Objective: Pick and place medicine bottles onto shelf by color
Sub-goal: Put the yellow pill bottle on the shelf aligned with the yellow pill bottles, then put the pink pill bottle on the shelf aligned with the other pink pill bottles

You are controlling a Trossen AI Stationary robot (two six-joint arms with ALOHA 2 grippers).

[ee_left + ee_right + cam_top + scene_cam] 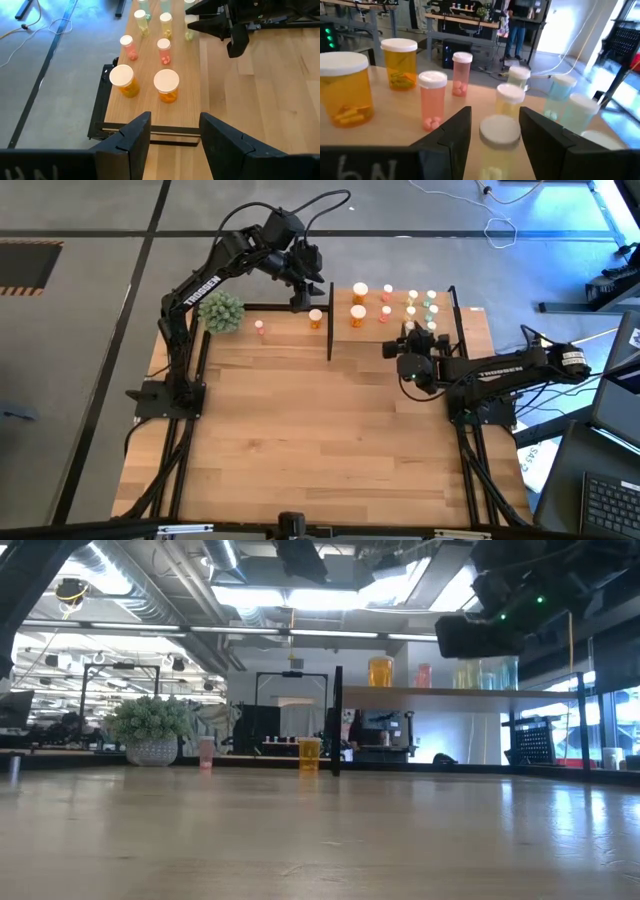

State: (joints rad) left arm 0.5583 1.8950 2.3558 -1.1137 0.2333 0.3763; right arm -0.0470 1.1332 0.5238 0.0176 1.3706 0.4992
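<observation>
The light-wood shelf with thin black posts [400, 315] stood at the bench's far edge, carrying orange, pink, yellowish and green pale-capped medicine bottles [166, 86]. The right gripper [492, 131] hovered at the shelf's near edge, jaws apart around a yellowish bottle [499, 145]. The left gripper [172, 131] hung off the shelf's left end, jaws apart, empty.
</observation>
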